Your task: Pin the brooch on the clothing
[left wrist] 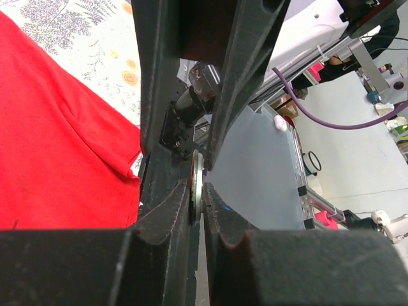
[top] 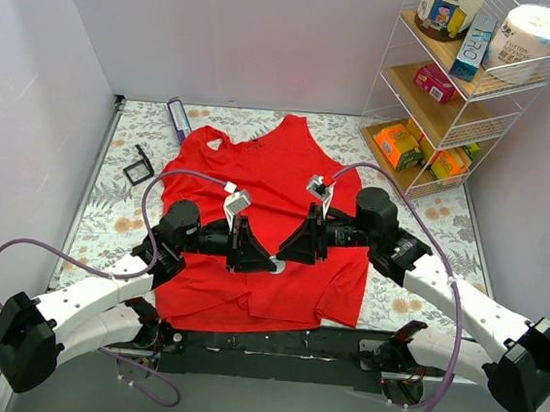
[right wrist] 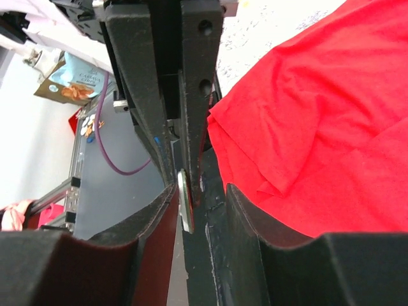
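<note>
A: Top external: edge room?
B: One bright red sleeveless tank top [top: 258, 180] flat on floral tablecloth [top: 117, 225], print bare either side; one white wire rack [top: 438, 113] far right.
A: Grippers?
B: Two, meeting over its lower middle: left gripper [top: 262, 259] pinches one small grey metal disc [left wrist: 199, 185]; right gripper [top: 290, 249], grip I cannot tell.

top camera looking down from above and behind; each wrist camera peering close along its own fingers [left wrist: 159, 220] [right wrist: 153, 220], facing the other; all three sharing the red clothing [top: 288, 168].
</note>
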Motion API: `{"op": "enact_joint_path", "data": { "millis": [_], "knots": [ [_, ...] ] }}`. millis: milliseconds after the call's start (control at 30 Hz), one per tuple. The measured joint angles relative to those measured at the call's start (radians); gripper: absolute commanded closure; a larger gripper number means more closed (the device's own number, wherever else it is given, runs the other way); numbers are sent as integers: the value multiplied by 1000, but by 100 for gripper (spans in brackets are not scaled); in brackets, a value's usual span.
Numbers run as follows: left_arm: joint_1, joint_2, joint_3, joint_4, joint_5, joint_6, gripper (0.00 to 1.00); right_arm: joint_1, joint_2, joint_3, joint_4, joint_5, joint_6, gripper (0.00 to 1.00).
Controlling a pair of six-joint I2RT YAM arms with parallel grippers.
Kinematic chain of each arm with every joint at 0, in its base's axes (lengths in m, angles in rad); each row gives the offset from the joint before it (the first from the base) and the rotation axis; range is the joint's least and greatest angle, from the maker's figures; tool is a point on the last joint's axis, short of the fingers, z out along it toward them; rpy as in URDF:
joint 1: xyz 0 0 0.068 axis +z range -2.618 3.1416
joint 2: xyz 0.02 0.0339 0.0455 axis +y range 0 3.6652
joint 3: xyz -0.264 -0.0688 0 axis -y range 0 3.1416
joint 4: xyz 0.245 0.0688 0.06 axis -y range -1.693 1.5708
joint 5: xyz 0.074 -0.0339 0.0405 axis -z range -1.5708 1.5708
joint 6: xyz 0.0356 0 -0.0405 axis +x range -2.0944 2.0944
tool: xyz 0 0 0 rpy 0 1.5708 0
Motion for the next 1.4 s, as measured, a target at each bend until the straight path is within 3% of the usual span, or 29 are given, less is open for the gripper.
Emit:
{"op": "enact_joint_path", "data": {
  "millis": [200,333,467,533,567,633,667,733,800,1033,1100,1133,1400],
  "knots": [
    [0,-1,-1,-10,21,1,100,51,22,0,14,3,2,66],
    [2,-4,-7,-38,25,3,100,69,39,0,17,2,5,89],
    [2,-10,-8,-56,26,9,98,79,40,-6,27,3,12,99],
    [2,-11,-9,-62,27,10,86,79,39,-13,38,3,16,99],
    [2,-11,-10,-65,27,10,65,79,39,-15,40,6,16,99],
    [2,-11,-10,-63,24,11,49,80,38,-19,45,16,19,99],
    [2,-11,-11,-53,21,4,27,83,36,-25,53,31,21,99],
    [0,-17,-11,-40,18,8,15,86,31,-35,56,54,26,99],
    [0,-33,-18,-25,6,-3,12,86,23,-45,66,78,37,99],
    [0,-103,-108,98,-51,-74,16,92,-27,-88,224,171,116,99],
    [0,-110,-149,154,-71,-113,26,97,-33,-93,271,199,131,99],
    [0,-111,-160,170,-79,-125,37,98,-33,-93,286,209,136,99],
    [0,-116,-200,317,-157,-208,56,100,-31,-95,371,250,174,99]
  ]
}}
